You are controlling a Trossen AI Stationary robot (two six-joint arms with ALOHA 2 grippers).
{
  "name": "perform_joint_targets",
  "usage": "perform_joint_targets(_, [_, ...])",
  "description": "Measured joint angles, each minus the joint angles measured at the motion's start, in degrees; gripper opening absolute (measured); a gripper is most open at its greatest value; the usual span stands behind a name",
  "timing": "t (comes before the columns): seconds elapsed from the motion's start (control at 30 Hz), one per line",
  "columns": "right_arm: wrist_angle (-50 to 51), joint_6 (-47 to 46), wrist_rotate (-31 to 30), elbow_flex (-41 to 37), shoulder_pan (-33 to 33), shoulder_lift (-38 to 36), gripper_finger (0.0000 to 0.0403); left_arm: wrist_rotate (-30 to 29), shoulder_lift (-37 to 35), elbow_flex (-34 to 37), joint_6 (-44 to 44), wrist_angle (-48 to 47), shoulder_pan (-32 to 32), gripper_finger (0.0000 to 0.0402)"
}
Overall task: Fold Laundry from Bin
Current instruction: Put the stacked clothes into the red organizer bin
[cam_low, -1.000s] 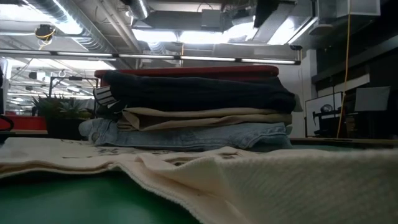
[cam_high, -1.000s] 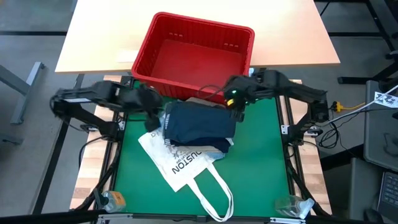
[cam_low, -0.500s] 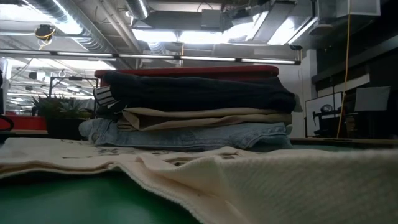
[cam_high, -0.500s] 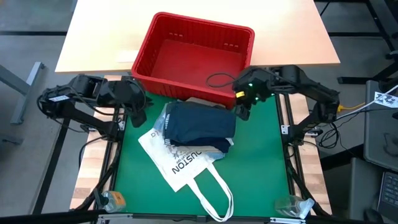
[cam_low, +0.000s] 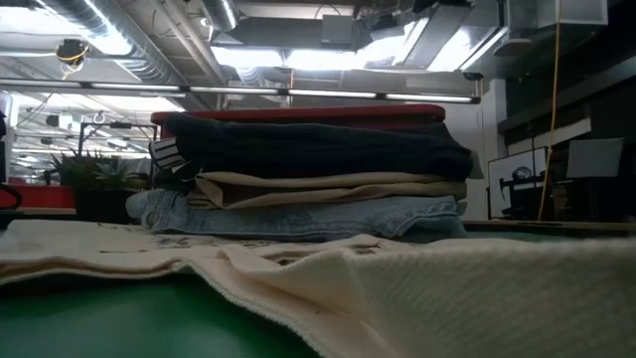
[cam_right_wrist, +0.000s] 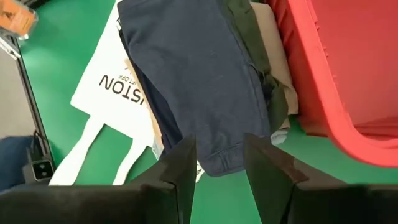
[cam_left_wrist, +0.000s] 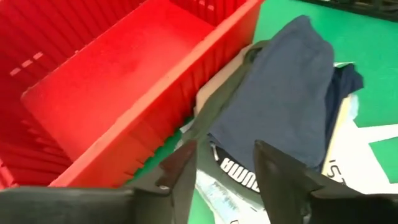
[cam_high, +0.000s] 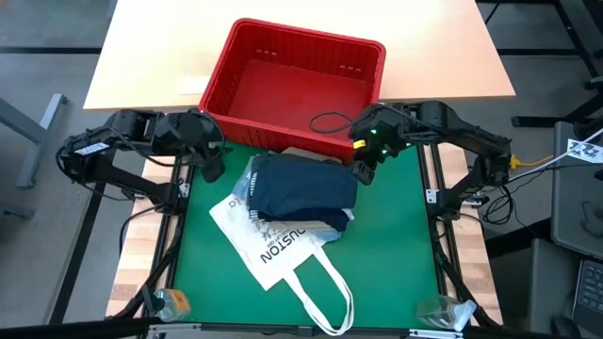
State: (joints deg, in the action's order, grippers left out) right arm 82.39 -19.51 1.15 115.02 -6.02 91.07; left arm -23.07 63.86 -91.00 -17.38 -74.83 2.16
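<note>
Hovering our left gripper (cam_high: 213,170), fingers apart, empty, beside the folded laundry (cam_high: 303,191) | right gripper (cam_high: 364,171) likewise apart, bin (cam_high: 247,52) just behind both

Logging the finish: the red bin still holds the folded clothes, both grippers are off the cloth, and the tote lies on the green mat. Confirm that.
One thing is wrong: the red bin is empty, as the high view shows. The folded clothes sit stacked on the tote on the green mat. The left gripper and right gripper are indeed off the cloth.
</note>
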Motion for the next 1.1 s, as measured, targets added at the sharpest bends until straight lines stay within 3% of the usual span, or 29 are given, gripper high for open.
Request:
perform_joint_targets(0.27, [0.04, -2.71, 0.0, -0.02, -0.02, 0.0, 0.0131, 1.66, -0.01, 0.02, -0.03, -4.22, 4.72, 0.0196])
perform_joint_targets(0.53, [0.0, -2.88, -1.73, -0.02, 0.0, 0.0, 0.0131, 7.37, -0.25, 0.02, 0.0, -10.28, 8.81, 0.0188])
perform_joint_targets(0.73, [-0.02, -4.68, -5.99, -0.02, -0.02, 0.0, 0.0131, 7.56, -0.26, 0.04, -0.03, -14.43, 9.64, 0.0181])
perform_joint_targets(1.1, [0.12, -4.91, -7.13, 0.0, -0.02, 0.0, 0.0143, 7.56, -0.24, 0.04, -0.1, -14.52, 9.61, 0.018])
